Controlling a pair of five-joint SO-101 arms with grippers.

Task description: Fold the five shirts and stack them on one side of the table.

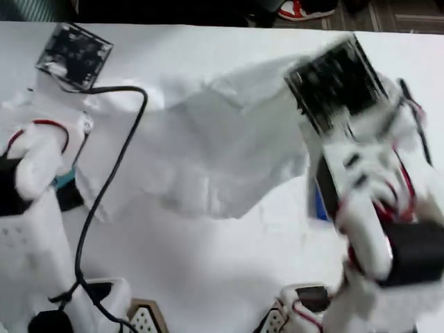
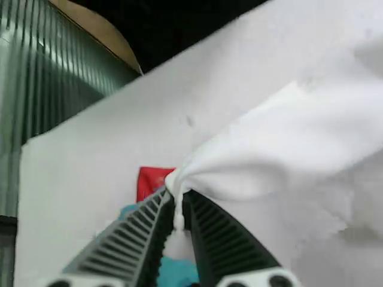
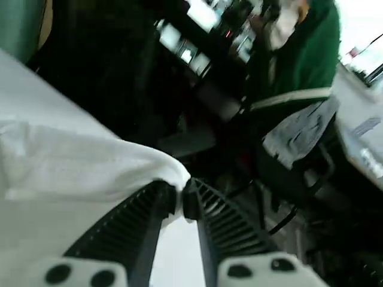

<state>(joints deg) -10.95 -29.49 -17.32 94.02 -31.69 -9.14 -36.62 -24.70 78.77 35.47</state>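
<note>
The shirt [image 1: 208,152] is white against a white table [image 1: 208,277], so its outline is hard to trace in the high view, and neither sleeves nor collar can be picked out. It hangs spread between the two arms over the middle of the table, sagging toward the surface. Whether its lowest fold touches the table cannot be told. In that view the left arm [image 1: 35,166] is cut off at the edge and the right arm [image 1: 364,208] is hard to make out. Each arm's wrist covers its own tool there.

The wrist views show more. The left tool [image 2: 178,209] has its fingers pressed together on a bunched corner of the shirt, with a thin strip of cloth running down between them. A red patch [image 2: 152,179] and something blue [image 2: 179,272] lie below it, mostly covered, and what they are cannot be told. The right tool [image 3: 179,200] is clamped on a folded edge of the shirt, its tips almost meeting through the cloth.

Counted, there is one shirt, two arms and two tools, both gripping that same shirt. One black cable [image 1: 100,187] runs from the left arm down across the table.
</note>
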